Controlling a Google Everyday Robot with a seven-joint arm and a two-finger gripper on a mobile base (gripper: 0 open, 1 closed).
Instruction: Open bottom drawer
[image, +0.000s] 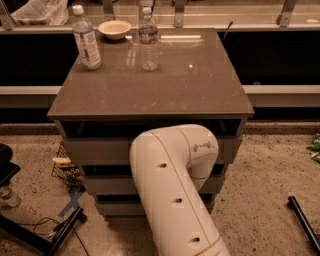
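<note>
One arm (172, 200) hides our gripper before the drawers, its jaws beyond telling; the bottom drawer (117, 208) lies lowest.

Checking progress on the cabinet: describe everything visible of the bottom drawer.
The bottom drawer is the lowest of three light-grey fronts under the brown tabletop: a slim, flat, level panel just above the speckled floor. It looks shut, not yet pulled out. Only its left stretch and a sliver at the right show; the white arm crosses its centre and hides any handle. The tool is out of sight behind that arm, so whether it touches the drawer cannot be told.
</note>
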